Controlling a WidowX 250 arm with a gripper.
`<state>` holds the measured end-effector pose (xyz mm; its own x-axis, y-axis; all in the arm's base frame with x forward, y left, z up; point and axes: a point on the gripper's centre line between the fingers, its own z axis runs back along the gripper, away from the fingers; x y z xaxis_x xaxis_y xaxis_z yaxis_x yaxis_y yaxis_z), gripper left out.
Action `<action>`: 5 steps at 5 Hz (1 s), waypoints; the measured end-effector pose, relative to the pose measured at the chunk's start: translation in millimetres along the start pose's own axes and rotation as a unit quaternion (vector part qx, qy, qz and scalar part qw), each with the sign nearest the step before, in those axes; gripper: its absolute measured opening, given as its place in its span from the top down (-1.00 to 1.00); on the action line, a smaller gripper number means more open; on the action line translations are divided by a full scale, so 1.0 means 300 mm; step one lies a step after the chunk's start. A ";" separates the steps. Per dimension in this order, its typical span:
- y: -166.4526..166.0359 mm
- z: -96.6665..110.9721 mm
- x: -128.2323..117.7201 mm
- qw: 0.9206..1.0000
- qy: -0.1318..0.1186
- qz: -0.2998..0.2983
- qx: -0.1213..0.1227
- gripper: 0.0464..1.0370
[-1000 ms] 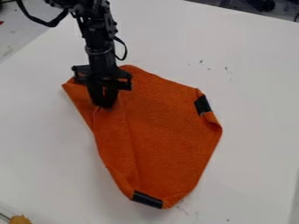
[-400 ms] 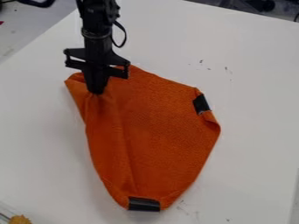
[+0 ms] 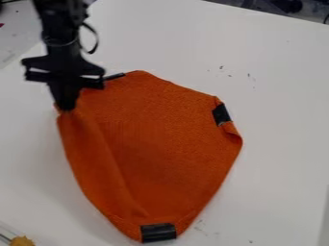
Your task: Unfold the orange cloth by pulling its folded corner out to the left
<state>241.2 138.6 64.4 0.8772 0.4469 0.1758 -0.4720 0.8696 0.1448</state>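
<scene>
At the lower left, a small yellow-brown lump point(image 3: 22, 241). Above, with the black hand point(image 3: 66, 109), pinching the left edge of the orange cloth point(image 3: 160, 139), spread on the white surface point(image 3: 283, 153). Rightward along the cloth's border: a black strip point(image 3: 115, 77) at top, a black patch point(image 3: 158, 232) at bottom, a black band point(image 3: 221, 114) at right.
</scene>
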 end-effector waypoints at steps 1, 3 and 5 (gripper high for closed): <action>0.087 -0.059 -0.063 0.999 0.012 0.035 -0.011 0.92; 0.169 -0.158 -0.174 0.994 0.021 0.101 -0.041 0.52; 0.165 -0.179 -0.261 0.989 0.040 0.133 -0.047 -0.60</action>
<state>154.0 158.0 5.5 0.7285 0.6749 0.1174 -0.6806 0.7326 0.0124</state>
